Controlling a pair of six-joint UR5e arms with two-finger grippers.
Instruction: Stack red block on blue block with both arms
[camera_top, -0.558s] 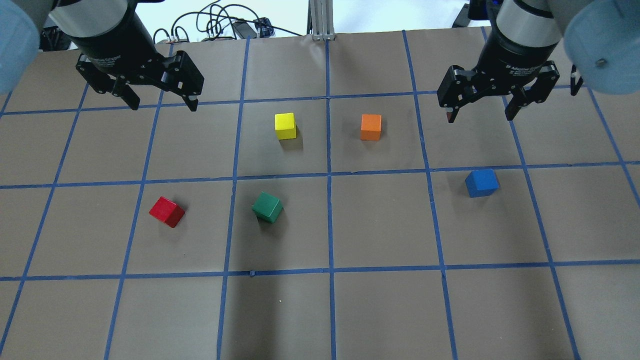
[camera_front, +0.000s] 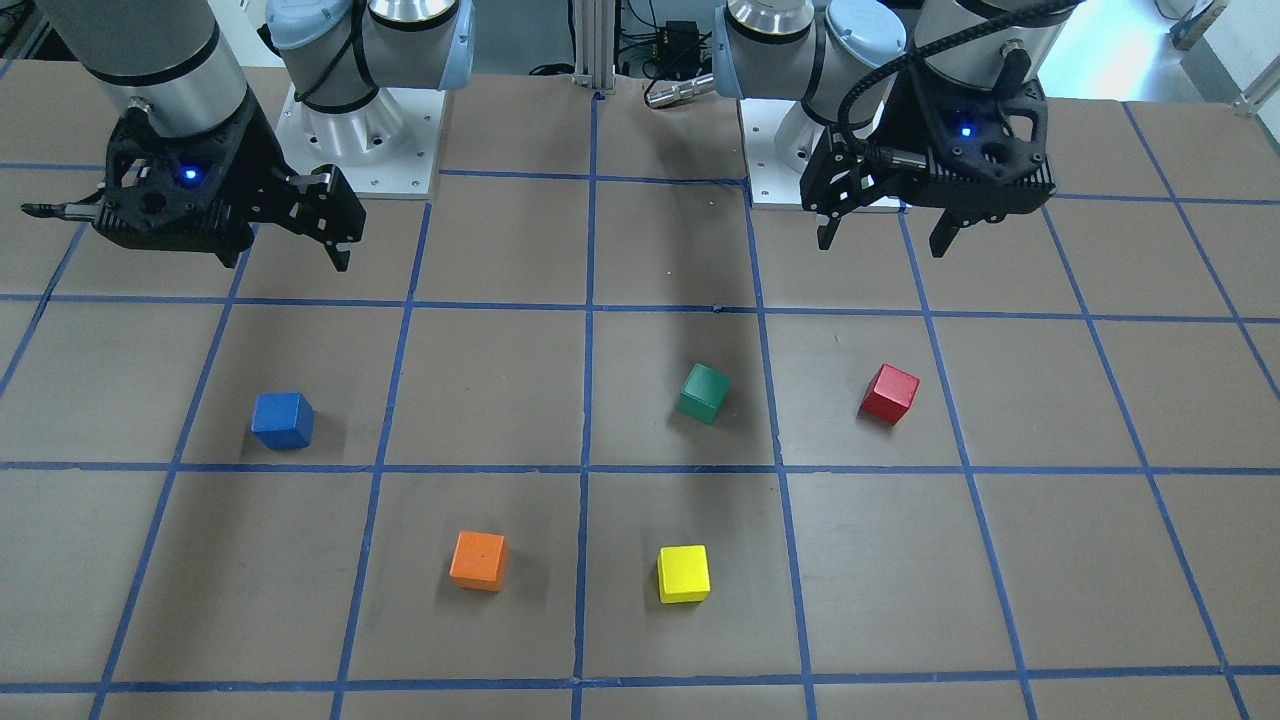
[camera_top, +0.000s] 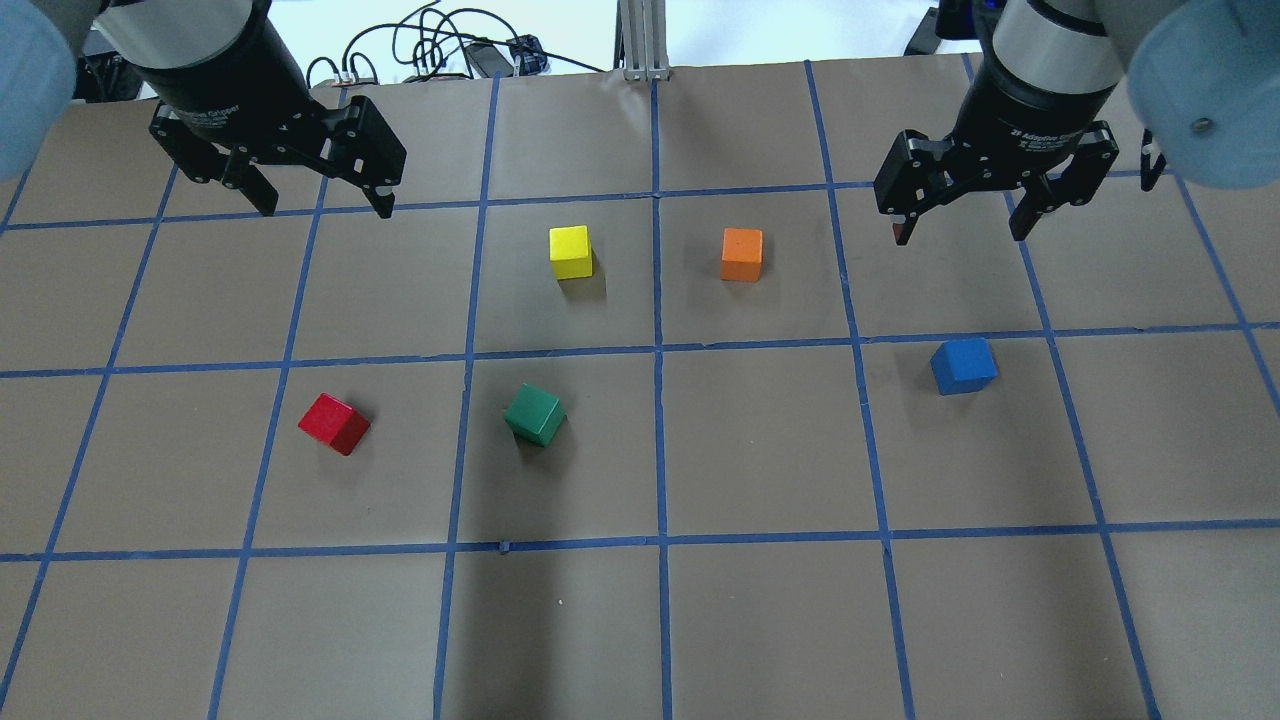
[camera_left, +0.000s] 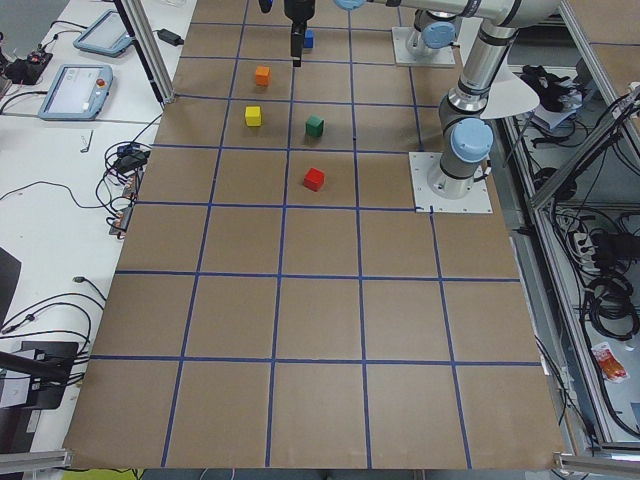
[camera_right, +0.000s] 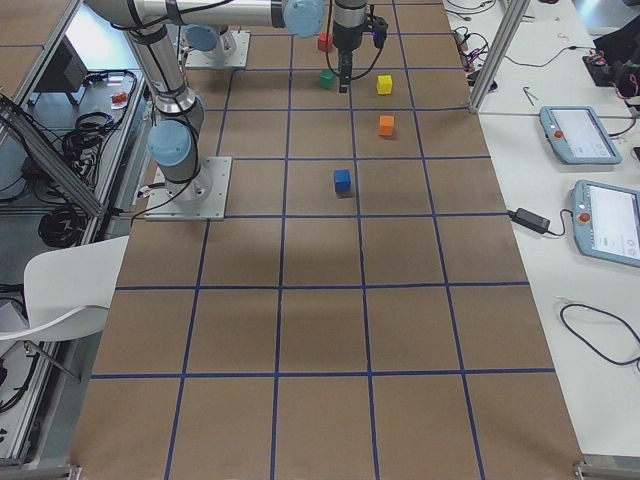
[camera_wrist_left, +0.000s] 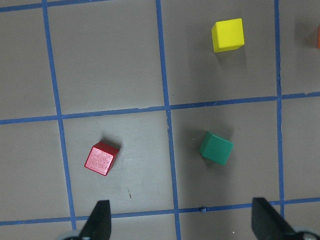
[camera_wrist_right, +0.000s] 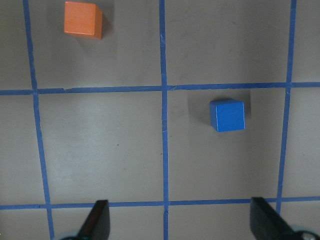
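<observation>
The red block (camera_top: 334, 423) lies on the brown table, left of centre in the overhead view, turned askew. It also shows in the front view (camera_front: 889, 393) and the left wrist view (camera_wrist_left: 102, 158). My left gripper (camera_top: 326, 205) hangs open and empty above the table, farther from the robot base than the red block. The blue block (camera_top: 964, 366) lies on the right, also seen in the front view (camera_front: 282, 420) and the right wrist view (camera_wrist_right: 227, 115). My right gripper (camera_top: 960, 232) hangs open and empty above the table, beyond the blue block.
A green cube (camera_top: 535, 414) lies to the right of the red block. A yellow cube (camera_top: 570, 252) and an orange cube (camera_top: 741, 254) lie in the middle, farther out. Blue tape lines divide the table into squares. The arm bases (camera_front: 360, 130) stand at the robot's edge.
Both grippers have barely moved. They stay open. No block has moved.
</observation>
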